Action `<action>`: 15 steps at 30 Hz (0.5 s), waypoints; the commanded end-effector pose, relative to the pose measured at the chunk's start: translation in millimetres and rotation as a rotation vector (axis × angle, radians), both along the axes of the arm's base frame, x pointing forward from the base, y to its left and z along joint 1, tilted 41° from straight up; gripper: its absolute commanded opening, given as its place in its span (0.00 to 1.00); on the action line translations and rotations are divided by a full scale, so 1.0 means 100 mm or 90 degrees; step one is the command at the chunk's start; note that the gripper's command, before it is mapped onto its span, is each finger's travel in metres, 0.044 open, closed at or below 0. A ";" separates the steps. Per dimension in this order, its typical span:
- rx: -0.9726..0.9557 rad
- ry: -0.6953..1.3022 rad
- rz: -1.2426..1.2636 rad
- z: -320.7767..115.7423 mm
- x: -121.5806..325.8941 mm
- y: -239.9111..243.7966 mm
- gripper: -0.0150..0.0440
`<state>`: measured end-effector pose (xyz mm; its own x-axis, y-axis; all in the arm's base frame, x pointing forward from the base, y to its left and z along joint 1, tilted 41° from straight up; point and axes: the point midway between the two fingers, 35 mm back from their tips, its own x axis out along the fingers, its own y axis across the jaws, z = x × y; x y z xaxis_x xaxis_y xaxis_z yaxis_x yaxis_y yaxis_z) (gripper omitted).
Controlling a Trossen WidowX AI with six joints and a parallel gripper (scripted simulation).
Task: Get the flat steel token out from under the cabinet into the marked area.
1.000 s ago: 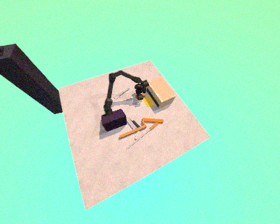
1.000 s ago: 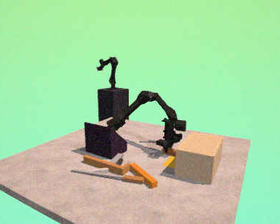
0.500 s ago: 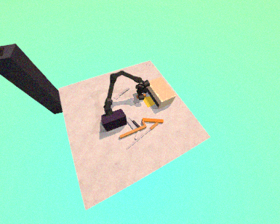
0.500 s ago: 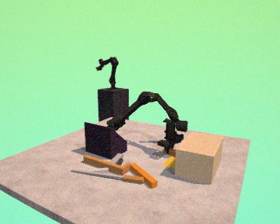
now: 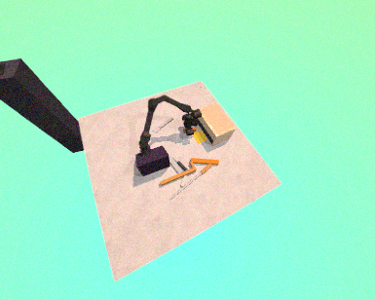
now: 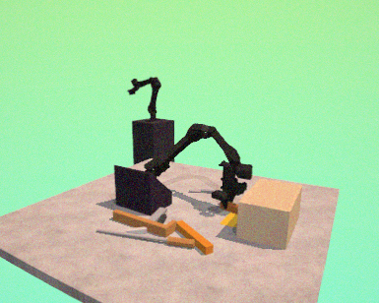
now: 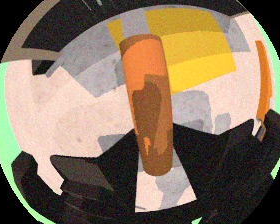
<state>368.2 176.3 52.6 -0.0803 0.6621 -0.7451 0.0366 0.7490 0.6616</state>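
Observation:
The tan cabinet [image 5: 218, 122] [image 6: 268, 212] stands at the table's far side, its dark slotted front facing the arm. The yellow marked area [image 5: 200, 137] [image 6: 228, 219] [image 7: 203, 45] lies in front of it. My gripper [image 5: 189, 131] [image 6: 225, 204] [image 7: 152, 129] is low in front of the cabinet, shut on the orange handle of a tool [image 7: 146, 65] [image 6: 231, 208]. A grey strip runs from the handle across the yellow area toward the cabinet; its far end is hidden. I cannot make out the steel token in any view.
Orange bars [image 5: 205, 162] [image 6: 196, 238] and a thin grey rod [image 6: 135, 236] with an orange handle lie beside the arm's dark base [image 5: 153, 161] [image 6: 135, 192]. A grey stick [image 5: 164, 125] [image 6: 200, 191] lies on the other side. A dark pillar [image 5: 36, 93] [image 6: 153, 140] with another arm stands beyond.

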 end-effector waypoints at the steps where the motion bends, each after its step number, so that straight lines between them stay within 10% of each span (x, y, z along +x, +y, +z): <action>1: -0.005 -0.001 -0.001 -0.07 0.00 -0.06 0.25; 15: -0.005 -0.001 -0.001 -0.12 0.00 -0.13 0.25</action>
<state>367.8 165.9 43.3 -0.0800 0.6618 -0.7454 0.0366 0.7492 0.6613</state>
